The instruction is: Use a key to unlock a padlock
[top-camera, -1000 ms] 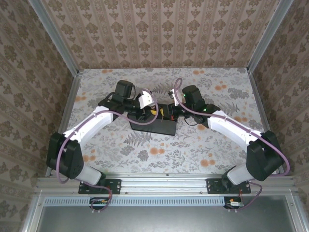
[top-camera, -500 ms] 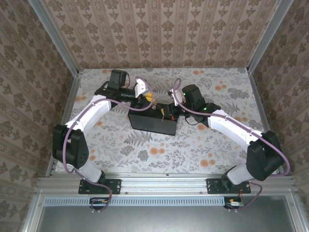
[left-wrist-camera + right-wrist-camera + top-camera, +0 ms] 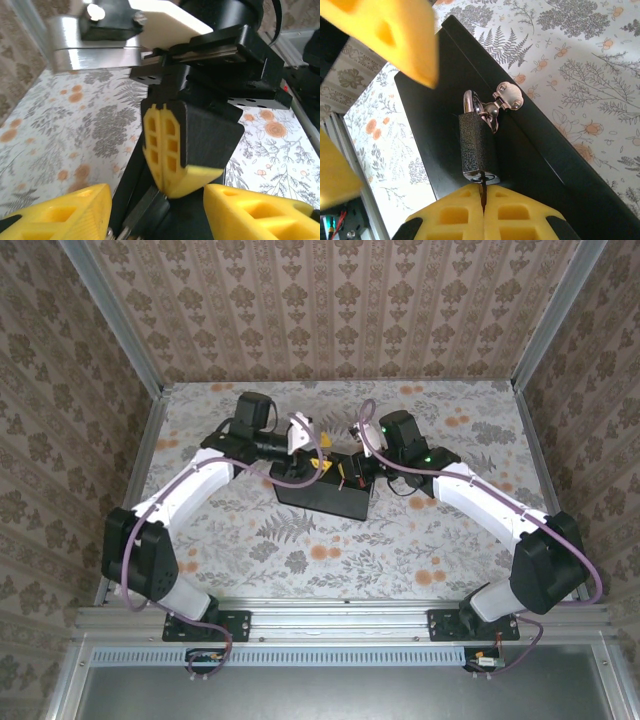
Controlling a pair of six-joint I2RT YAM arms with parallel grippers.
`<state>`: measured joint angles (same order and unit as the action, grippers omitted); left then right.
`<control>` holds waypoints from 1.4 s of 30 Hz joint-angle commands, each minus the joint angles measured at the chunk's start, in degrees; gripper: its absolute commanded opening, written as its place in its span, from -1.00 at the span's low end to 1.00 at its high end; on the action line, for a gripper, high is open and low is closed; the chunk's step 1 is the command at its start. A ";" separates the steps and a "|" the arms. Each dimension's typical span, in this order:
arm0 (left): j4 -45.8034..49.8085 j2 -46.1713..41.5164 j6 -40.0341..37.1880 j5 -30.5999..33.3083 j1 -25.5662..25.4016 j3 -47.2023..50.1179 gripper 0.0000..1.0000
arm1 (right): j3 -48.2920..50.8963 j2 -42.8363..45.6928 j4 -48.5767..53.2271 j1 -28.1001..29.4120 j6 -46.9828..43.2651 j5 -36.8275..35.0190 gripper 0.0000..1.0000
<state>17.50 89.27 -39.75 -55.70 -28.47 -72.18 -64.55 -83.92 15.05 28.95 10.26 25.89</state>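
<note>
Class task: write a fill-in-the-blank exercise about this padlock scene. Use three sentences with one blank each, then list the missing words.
1. The padlock hangs from a metal hasp on a ____ box.
2. The right end effector is shut on the ____, which enters the padlock's bottom.
3. The left end effector is ____, not shut.
Missing words: black; key; open.

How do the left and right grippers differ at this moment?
The left gripper has its jaws apart, clamping nothing; the right gripper is shut on the key. The right gripper sits at the bottom end of the padlock, key blade at the keyhole; the left gripper hovers beside it above the black box. Both have yellow fingertips.
</note>
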 commanded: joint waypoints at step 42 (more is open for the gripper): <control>-8.87 0.48 -4.14 -4.19 -1.58 5.29 -1.00 | 3.52 -0.68 -10.67 -6.11 30.70 12.69 -1.00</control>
<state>11.92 92.73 -44.86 -56.97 -28.75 -67.96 -61.67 -84.60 9.76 23.07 30.76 39.24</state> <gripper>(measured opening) 0.118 0.044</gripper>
